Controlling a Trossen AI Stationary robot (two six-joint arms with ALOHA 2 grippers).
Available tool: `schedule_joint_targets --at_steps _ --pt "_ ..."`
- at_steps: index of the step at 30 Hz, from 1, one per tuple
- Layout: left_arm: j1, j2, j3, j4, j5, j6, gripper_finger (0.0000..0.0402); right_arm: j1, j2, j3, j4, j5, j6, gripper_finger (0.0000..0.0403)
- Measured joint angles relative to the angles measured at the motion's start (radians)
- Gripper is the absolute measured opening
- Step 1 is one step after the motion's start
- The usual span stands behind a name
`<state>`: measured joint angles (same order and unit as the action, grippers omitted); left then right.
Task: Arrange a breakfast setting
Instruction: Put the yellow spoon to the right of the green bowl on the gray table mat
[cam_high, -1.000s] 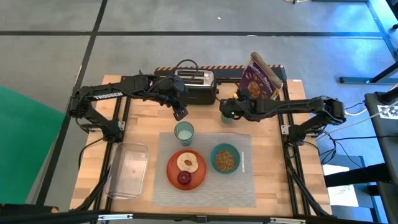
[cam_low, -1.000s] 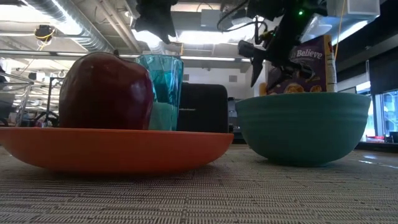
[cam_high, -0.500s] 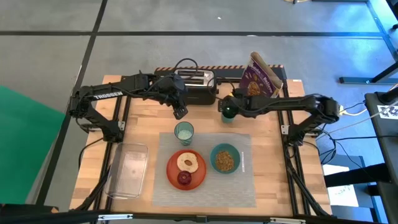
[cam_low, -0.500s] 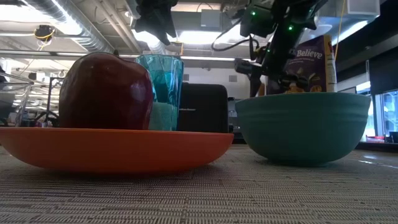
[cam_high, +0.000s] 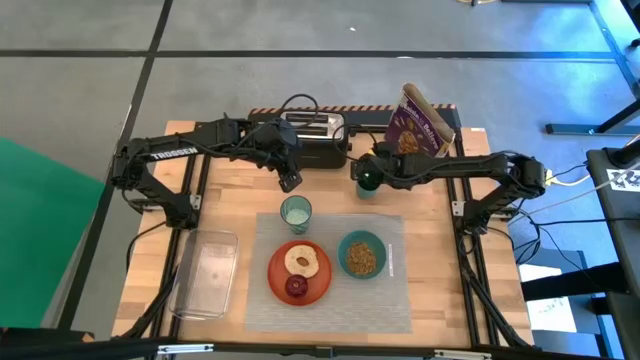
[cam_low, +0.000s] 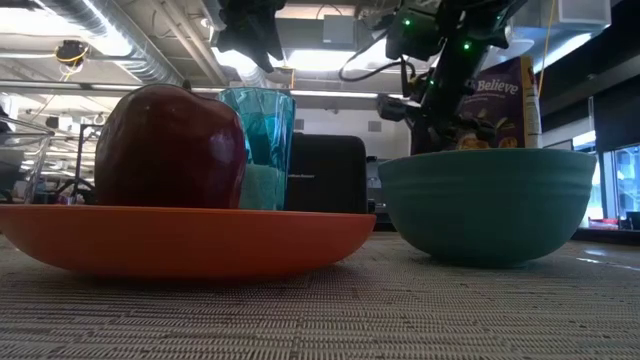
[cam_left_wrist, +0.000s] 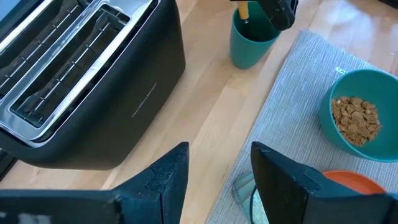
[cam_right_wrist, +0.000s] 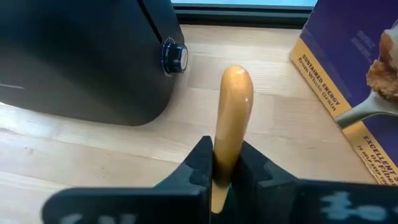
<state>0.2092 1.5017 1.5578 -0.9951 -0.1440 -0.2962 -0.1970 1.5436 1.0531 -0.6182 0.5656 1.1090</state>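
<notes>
Two grippers: you have both at the table's back, near the black toaster (cam_high: 312, 138).
Right gripper (cam_right_wrist: 225, 177): its fingers pinch the orange-handled spoon (cam_right_wrist: 230, 121), upright over a teal cup (cam_left_wrist: 250, 41) beside the purple cereal box (cam_high: 422, 125).
Left gripper (cam_left_wrist: 217, 180): fingers spread, empty, above the tumbler (cam_high: 295, 212).
Placemat (cam_high: 395, 295): carries the orange plate (cam_high: 277, 278), teal bowl (cam_high: 361, 255) and tumbler.
Plate: bagel half (cam_high: 301, 262) and red fruit (cam_low: 170, 145).
Bowl: what looks like cereal.
</notes>
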Motion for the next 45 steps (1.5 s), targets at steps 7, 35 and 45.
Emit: schedule_joint_targets --at_steps 7,35,45 --pt "0.000 0.000 0.000 0.000 0.000 0.002 0.0167 0.009 -0.018 0.001 -0.002 -0.052 -0.015 0.0037" --pt "-0.019 0.020 0.000 0.360 0.092 0.091 0.0167 0.276 -0.426 0.000 0.282 0.351 -0.256 0.0020" --pt "0.014 0.020 0.000 0.589 0.167 0.050 0.0167 0.338 -0.477 0.000 0.759 0.276 -0.736 0.0021"
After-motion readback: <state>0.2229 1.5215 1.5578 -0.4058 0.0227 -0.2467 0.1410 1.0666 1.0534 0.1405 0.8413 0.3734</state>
